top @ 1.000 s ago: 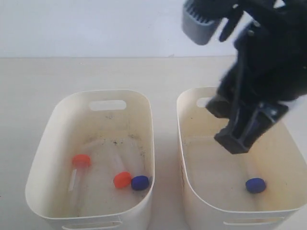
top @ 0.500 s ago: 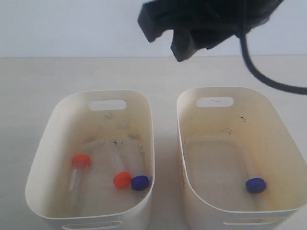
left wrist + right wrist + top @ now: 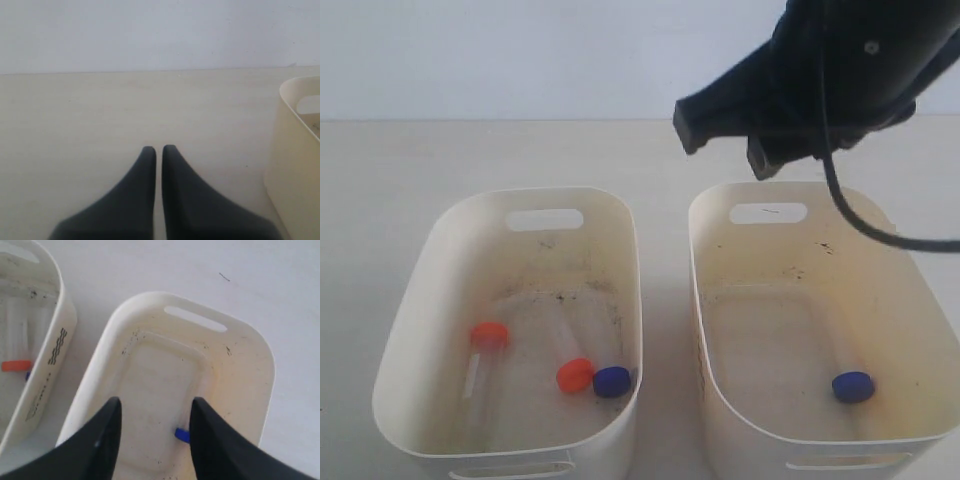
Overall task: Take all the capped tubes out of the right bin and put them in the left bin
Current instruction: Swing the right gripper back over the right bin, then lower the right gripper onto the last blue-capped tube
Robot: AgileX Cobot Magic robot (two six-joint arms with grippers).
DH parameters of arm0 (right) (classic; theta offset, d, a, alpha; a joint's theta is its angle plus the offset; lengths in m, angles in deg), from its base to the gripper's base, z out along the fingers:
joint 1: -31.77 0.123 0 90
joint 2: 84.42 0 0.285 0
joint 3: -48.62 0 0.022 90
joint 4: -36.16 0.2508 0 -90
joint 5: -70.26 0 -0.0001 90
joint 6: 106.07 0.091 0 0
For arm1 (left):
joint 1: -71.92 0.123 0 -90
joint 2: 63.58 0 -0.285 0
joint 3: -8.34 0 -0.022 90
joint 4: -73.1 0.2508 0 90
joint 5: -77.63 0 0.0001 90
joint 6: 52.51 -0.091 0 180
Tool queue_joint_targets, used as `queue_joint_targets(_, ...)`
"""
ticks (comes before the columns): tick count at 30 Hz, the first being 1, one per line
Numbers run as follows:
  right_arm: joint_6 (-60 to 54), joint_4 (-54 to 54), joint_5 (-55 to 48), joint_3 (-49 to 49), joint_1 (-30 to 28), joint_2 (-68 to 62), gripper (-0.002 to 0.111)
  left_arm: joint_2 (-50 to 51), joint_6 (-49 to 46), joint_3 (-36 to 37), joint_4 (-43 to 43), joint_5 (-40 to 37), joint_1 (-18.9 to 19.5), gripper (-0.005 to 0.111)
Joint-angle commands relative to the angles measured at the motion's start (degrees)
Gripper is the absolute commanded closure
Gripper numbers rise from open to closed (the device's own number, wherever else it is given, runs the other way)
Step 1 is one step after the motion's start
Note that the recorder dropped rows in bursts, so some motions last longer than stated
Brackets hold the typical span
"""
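One capped tube (image 3: 852, 386), blue-capped, lies at the near end of the right bin (image 3: 705, 300). Its clear body is faint and seems to run toward the far end. The right gripper (image 3: 156, 402), the nearer one, hangs above that far end, jaws wide apart and empty. The left gripper (image 3: 159, 148) is closed on nothing.

We saw the pale surface (image 3: 380, 160) carrying the left bin (image 3: 418, 300) and the right bin (image 3: 705, 262) side by side, slightly apart.
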Motion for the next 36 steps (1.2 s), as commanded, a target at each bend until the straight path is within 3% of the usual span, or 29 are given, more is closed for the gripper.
queue_joint_targets(1,-5.41,-0.21,-0.04,-4.14,-0.23,0.14,0.066,0.18,0.5,-0.21,-0.36,0.5,0.01,0.102)
queue_joint_targets(5,-16.32,1.94,-0.04,-6.04,-0.23,-0.36,0.066,0.18,0.5,-0.21,-0.36,0.5,0.01,0.102)
queue_joint_targets(8,-15.91,2.97,-0.04,-6.68,-0.35,-1.57,0.066,0.18,0.5,-0.21,-0.36,0.5,0.01,0.102)
queue_joint_targets(18,-0.87,-2.22,-0.04,-6.79,-0.35,-10.27,0.066,0.18,0.5,-0.21,-0.36,0.5,0.01,0.102)
queue_joint_targets(31,2.79,-1.76,-0.04,-6.79,-0.23,-11.06,0.066,0.18,0.5,-0.21,-0.36,0.39,0.01,0.102)
queue_joint_targets(36,7.65,3.09,-0.04,-6.79,-0.23,-11.15,0.066,0.18,0.5,-0.21,-0.36,0.39,0.01,0.102)
